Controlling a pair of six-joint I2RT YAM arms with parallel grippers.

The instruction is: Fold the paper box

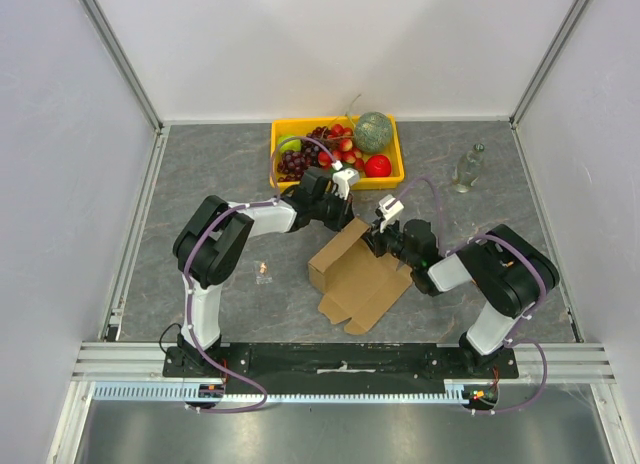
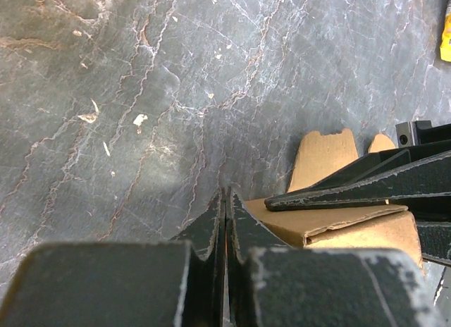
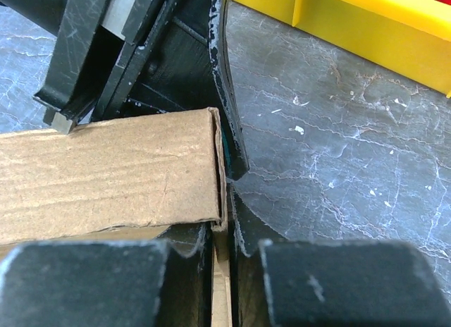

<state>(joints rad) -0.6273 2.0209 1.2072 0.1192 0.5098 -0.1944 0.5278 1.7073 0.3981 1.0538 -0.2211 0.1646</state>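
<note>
The paper box [image 1: 355,274] is brown corrugated cardboard lying mid-table, partly folded, with one wall raised at its far left and flaps spread toward the front. My right gripper [image 1: 374,240] is at the box's far corner, shut on a raised cardboard wall; in the right wrist view the cardboard [image 3: 106,172] sits between my right gripper's [image 3: 225,216] fingers. My left gripper [image 1: 352,220] is just beyond that corner, shut, its fingertips against the box's edge. In the left wrist view my left gripper [image 2: 225,194] is closed with nothing seen between the fingers, and the box [image 2: 338,228] lies to its right.
A yellow crate [image 1: 283,134] of fruit stands at the back centre, close behind the left gripper; its wall shows in the right wrist view [image 3: 366,24]. A clear glass bottle [image 1: 466,169] stands at the back right. A small scrap [image 1: 263,272] lies left of the box.
</note>
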